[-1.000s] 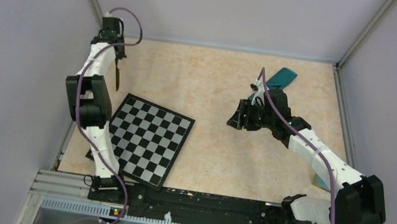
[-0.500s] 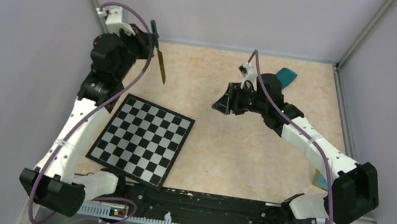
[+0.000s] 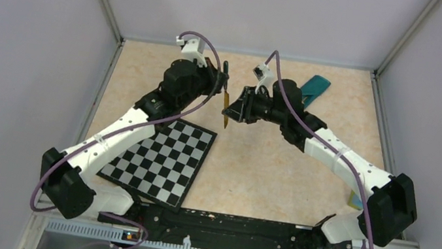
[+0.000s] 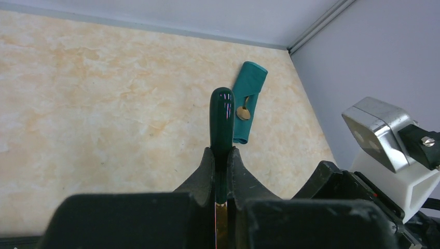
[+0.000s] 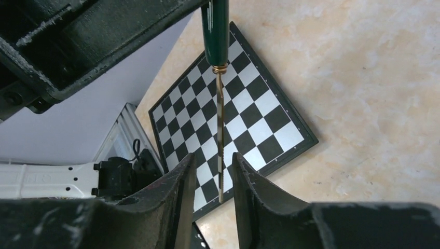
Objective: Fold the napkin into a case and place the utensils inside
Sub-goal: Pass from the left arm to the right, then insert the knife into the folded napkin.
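Left gripper (image 4: 221, 155) was clamped on a slim utensil (image 4: 222, 111) with a dark green handle and a brass-yellow blade. It hung blade-down above mid-table. Right gripper (image 5: 213, 160) was spread, fingers either side of the blade, gaps visible. A narrow teal-green cloth case (image 4: 249, 91) lay near the far right corner of the beige marbled table (image 3: 265, 164), with a gold spoon bowl (image 4: 243, 112) showing on it.
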